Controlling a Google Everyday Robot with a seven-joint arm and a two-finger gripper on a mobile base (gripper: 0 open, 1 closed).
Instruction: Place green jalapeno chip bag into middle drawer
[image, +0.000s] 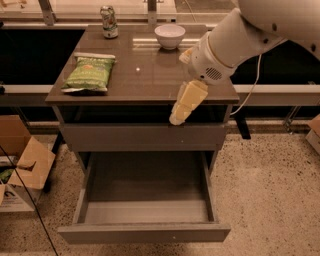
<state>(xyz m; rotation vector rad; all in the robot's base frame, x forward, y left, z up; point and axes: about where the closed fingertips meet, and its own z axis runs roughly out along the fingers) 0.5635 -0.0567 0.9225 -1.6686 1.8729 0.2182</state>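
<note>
The green jalapeno chip bag (90, 74) lies flat on the left side of the brown tabletop (145, 70). The middle drawer (145, 205) is pulled out below, with nothing on its grey floor. My gripper (180, 112) hangs over the front right edge of the tabletop, pointing down, well to the right of the bag and above the drawer. It holds nothing that I can see.
A drinks can (108, 22) stands at the back left of the tabletop and a white bowl (170, 35) at the back middle. Cardboard boxes (22, 165) sit on the floor to the left. A closed drawer front (145, 136) is above the open one.
</note>
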